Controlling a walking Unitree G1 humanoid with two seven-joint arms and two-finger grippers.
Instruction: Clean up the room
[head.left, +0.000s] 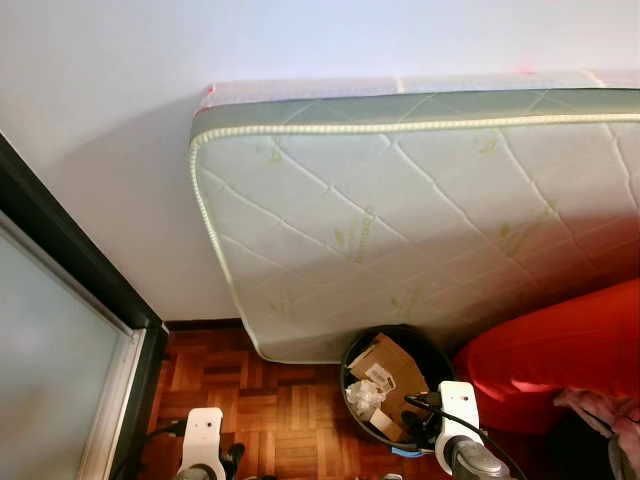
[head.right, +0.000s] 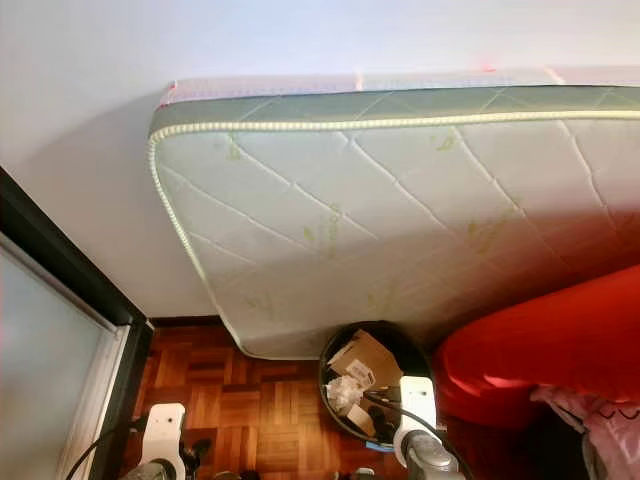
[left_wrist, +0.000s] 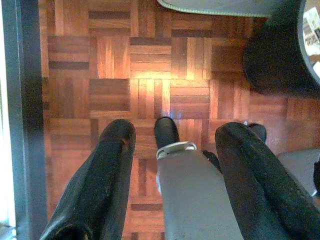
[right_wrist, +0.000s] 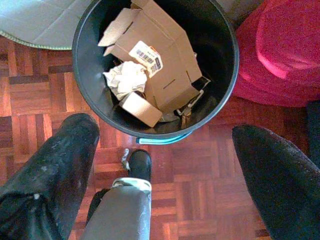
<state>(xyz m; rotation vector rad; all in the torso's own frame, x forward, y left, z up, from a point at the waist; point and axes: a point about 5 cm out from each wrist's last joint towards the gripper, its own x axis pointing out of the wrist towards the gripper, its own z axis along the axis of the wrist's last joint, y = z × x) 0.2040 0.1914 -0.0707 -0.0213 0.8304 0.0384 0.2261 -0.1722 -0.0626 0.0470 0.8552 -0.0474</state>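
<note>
Quilted mattress (head.left: 420, 220) against the wall, black bin (right_wrist: 220, 60) at its foot on the parquet floor (left_wrist: 150, 75).

We see the round bin standing between the mattress's lower edge and a red cushion (head.left: 560, 350), holding flattened cardboard (right_wrist: 165, 60) and crumpled paper (right_wrist: 125, 79). Our right gripper (right_wrist: 165, 165) hangs just above the bin's near rim, fingers spread wide and empty. Our left gripper (left_wrist: 172, 165) hovers over bare parquet, likewise spread and holding nothing.

Quilted mattress (head.left: 420, 220) leaning on white wall (head.left: 100, 120); parquet floor (head.left: 280, 410).
</note>
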